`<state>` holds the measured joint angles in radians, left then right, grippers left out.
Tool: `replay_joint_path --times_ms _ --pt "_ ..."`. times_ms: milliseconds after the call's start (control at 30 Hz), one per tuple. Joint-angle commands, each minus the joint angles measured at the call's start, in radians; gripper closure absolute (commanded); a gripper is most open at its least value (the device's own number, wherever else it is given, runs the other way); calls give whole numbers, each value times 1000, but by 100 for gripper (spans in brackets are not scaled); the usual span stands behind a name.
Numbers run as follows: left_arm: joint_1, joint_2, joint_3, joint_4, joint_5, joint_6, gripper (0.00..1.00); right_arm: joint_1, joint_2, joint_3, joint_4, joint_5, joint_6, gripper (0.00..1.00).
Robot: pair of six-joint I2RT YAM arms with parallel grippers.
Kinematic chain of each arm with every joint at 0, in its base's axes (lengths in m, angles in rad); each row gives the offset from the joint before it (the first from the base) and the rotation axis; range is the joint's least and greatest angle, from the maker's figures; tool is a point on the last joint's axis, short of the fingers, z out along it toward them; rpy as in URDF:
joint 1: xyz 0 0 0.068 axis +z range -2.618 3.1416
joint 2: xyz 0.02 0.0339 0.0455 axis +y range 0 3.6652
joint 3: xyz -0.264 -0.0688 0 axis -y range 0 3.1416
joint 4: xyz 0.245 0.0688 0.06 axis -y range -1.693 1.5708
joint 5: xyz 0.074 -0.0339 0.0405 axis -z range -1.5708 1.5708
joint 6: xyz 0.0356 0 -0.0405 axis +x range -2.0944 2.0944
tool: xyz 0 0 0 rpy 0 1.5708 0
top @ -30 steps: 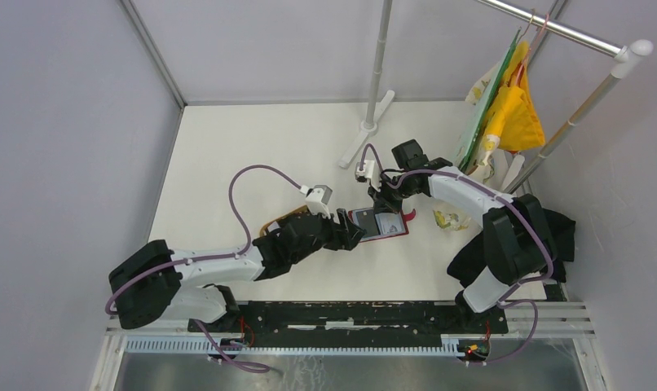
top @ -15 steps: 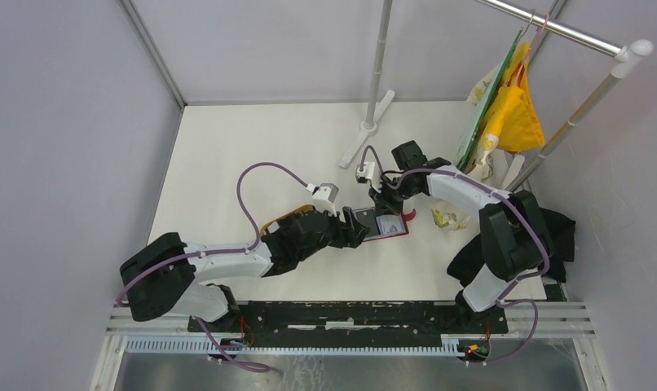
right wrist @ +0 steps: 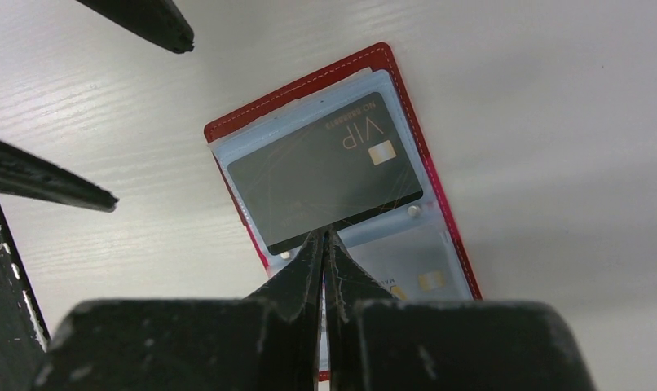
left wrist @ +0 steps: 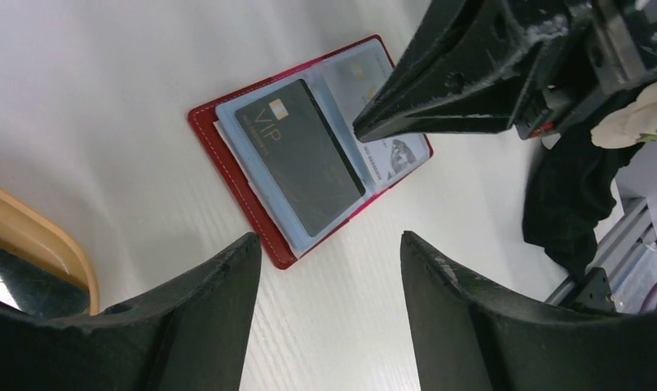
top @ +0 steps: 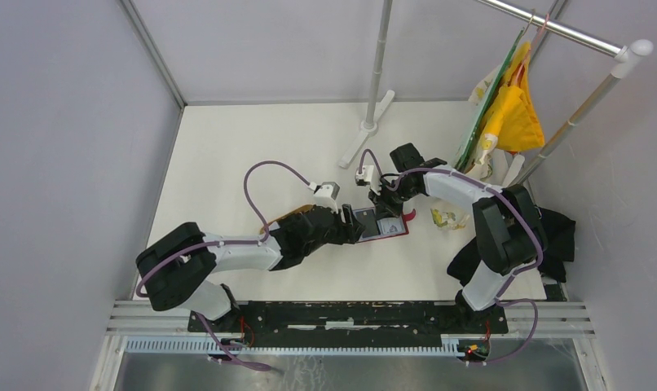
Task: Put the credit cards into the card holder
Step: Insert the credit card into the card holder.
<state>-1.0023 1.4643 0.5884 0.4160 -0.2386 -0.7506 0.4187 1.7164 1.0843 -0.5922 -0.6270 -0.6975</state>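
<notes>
Top view first: one red card holder (top: 388,226) lies open about mid-table on the white table (top: 227,147), with both arms crowding it. The left gripper (top: 354,230) is at its left edge and the right gripper (top: 382,202) is on its far side. It's too small here to read either set of jaws. A bit of a tan wooden tray (top: 283,217) peeks out beside the left arm.

Left wrist cam: the left jaws are spread wide with nothing between them, hovering over bare table just beside the holder. I count two cards. There's a black VIP card (left wrist: 305,163) on one pocket panel and a pale card (left wrist: 390,155) in the other. Can't tell if the black one is fully slid in. The right gripper's tip is down by the middle fold.

Right wrist cam: the right jaws are pressed tight together, pinching nothing. The tip is right at the black card's long edge and looks like it's touching. Same two cards, same single holder.
</notes>
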Motion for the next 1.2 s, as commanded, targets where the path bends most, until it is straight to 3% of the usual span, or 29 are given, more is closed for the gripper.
replay_joint_path --times_ms 0,267,500,1167 --pt "23 37 55 24 -31 -6 32 -4 3 30 28 17 13 96" --pt "28 150 130 12 -4 -27 47 -14 22 18 55 8 56 95" --pt "30 172 137 -36 -57 -32 47 -18 72 24 50 -40 74 96" --pt "40 225 182 -54 1 -21 46 -19 129 32 44 41 90 96"
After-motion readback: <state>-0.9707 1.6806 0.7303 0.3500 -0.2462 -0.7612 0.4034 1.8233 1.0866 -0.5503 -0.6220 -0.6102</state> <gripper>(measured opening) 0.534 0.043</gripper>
